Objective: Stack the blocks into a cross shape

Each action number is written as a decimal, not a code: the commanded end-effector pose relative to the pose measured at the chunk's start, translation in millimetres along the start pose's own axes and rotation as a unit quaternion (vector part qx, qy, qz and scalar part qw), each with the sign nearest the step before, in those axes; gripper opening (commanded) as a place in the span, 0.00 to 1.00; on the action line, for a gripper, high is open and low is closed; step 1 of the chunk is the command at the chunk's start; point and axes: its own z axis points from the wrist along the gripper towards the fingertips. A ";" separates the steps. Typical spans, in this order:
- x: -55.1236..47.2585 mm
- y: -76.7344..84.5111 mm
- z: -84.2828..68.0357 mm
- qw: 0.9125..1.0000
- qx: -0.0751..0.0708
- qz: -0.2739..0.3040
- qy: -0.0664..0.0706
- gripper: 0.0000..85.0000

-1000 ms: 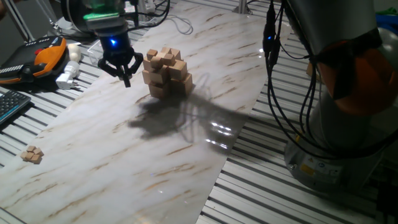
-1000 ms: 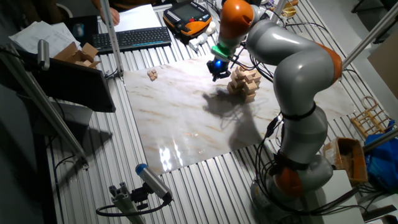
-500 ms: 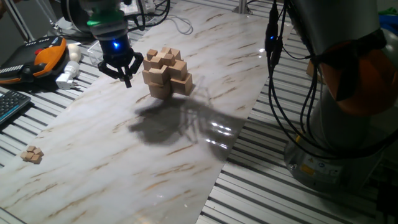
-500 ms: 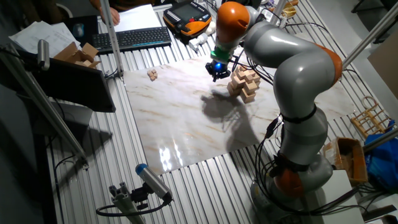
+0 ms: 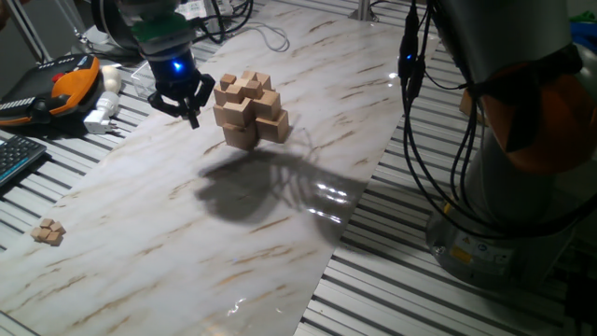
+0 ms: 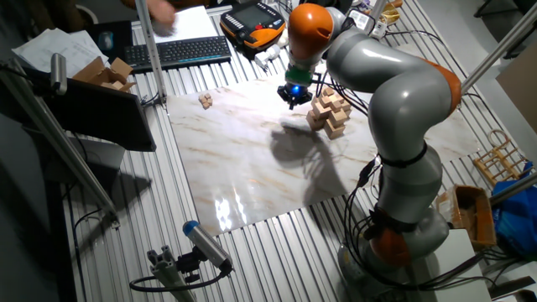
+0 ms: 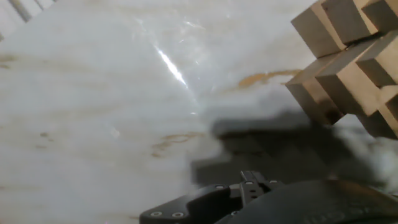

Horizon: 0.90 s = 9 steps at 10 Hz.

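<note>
The cross shape [image 5: 249, 109] is a chunky stack of tan wooden cubes at the far side of the marble board [image 5: 280, 243]. It also shows in the other fixed view [image 6: 330, 112] and fills the top right of the hand view [image 7: 348, 59]. My gripper [image 5: 193, 117] hangs just left of the cross shape, apart from it, its fingers drawn together to a point with no block visible between them. It sits at the board's far edge [image 6: 294, 97]. Loose small blocks [image 5: 47, 231] lie in a little heap at the board's left edge [image 6: 205, 101], far from the gripper.
An orange teach pendant [image 5: 67, 82], a white plug [image 5: 101, 114] and a keyboard [image 6: 180, 52] lie off the board beyond the gripper. Black cables [image 5: 410, 103] hang by the robot's grey and orange base [image 5: 522, 168] on the right. Slatted metal tabletop surrounds the board.
The gripper has stayed in place. The stack and the loose blocks have not moved.
</note>
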 end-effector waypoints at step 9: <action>7.3 1.6 3.5 0.970 -0.005 -0.243 -0.004 0.00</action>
